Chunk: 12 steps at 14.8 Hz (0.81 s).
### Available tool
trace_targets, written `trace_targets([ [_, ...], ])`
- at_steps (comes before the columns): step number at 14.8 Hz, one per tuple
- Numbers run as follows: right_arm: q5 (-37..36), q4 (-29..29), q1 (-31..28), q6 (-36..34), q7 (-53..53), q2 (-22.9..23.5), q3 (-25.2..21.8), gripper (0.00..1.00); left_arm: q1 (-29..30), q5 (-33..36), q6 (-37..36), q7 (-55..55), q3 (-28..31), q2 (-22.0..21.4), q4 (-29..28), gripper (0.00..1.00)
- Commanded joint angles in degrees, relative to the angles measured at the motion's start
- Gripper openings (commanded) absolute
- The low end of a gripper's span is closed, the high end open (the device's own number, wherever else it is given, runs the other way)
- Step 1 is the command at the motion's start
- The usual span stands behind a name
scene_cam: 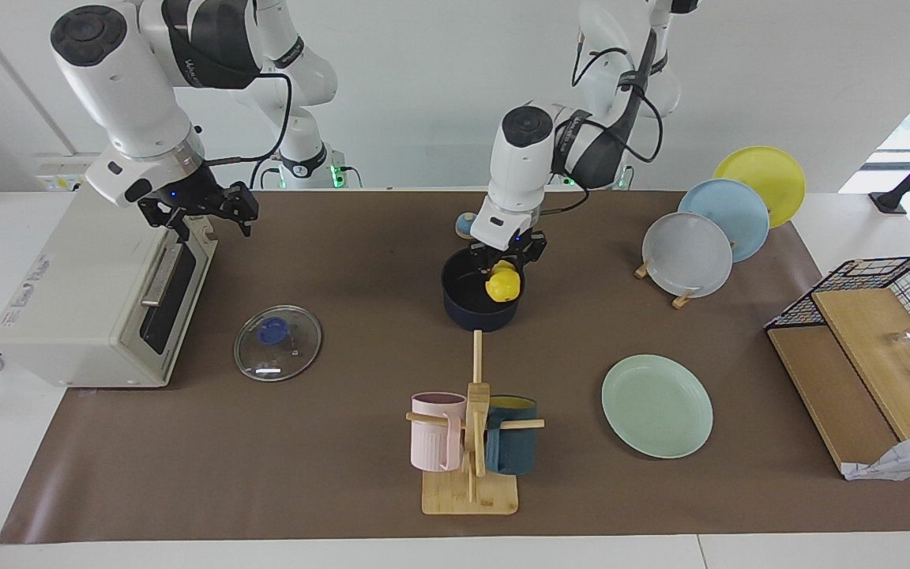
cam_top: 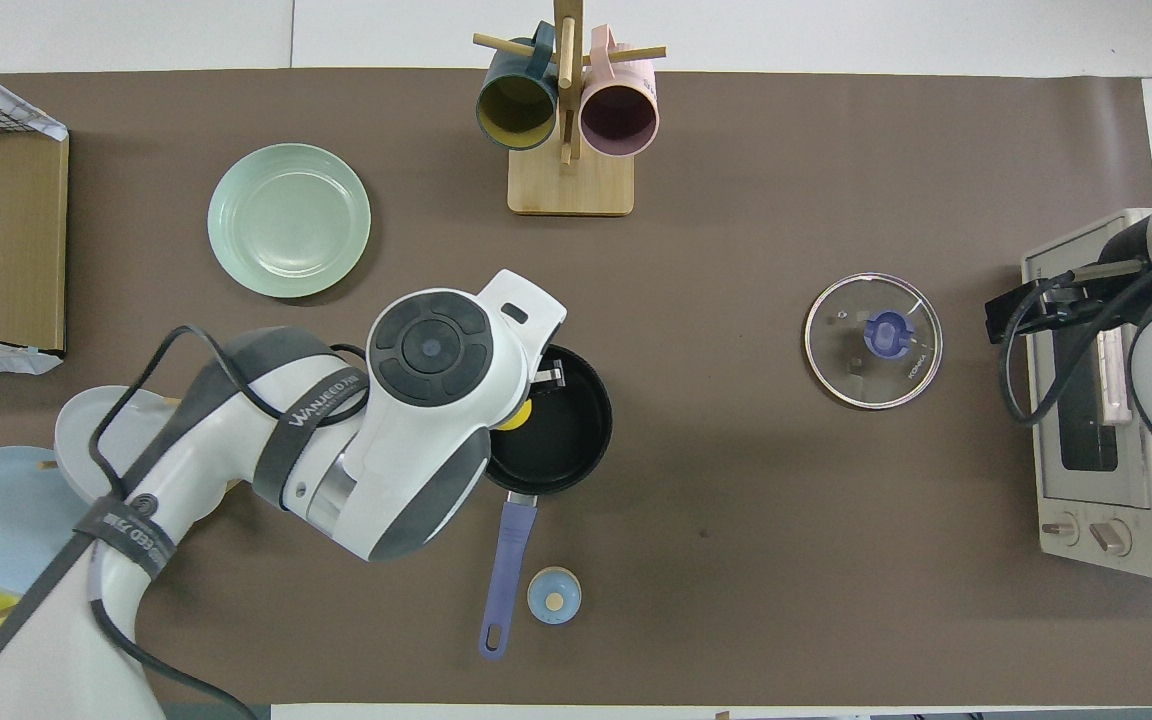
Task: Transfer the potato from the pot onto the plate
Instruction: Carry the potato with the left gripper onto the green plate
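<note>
The bright yellow potato [scene_cam: 503,286] is in my left gripper [scene_cam: 505,267], which is shut on it and holds it just over the rim of the dark navy pot [scene_cam: 463,304]. In the overhead view my left arm covers part of the pot [cam_top: 566,430], and only a sliver of the potato [cam_top: 514,415] shows. The pot's blue handle [cam_top: 506,560] points toward the robots. The mint-green plate [scene_cam: 656,405] lies bare, farther from the robots than the pot, toward the left arm's end; it also shows in the overhead view [cam_top: 288,220]. My right gripper [scene_cam: 206,215] waits open over the toaster oven [scene_cam: 92,300].
A glass lid [scene_cam: 277,342] lies between the pot and the oven. A wooden mug rack [scene_cam: 471,442] with a pink and a teal mug stands farther out than the pot. Grey, blue and yellow plates [scene_cam: 727,225] stand in a rack. A wire basket [scene_cam: 889,316] stands at the left arm's end.
</note>
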Motion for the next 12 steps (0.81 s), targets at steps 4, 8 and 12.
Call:
trace_targets([
  [4,0.65,-0.49,-1.01,0.57,1.35,-0.67,-0.78,1.0,17.3,-3.72,-9.33,16.5,-0.07,4.72,16.53,0.0],
  [8,0.56,-0.49,-1.01,0.39,4.08,-0.67,-2.19,1.0,23.92,-3.72,-5.65,23.82,-0.07,10.95,19.79,0.0],
  [12,0.48,-0.23,-0.92,1.44,3.99,-0.67,-2.63,1.0,27.79,-3.19,2.78,32.0,0.1,17.46,19.09,0.0],
])
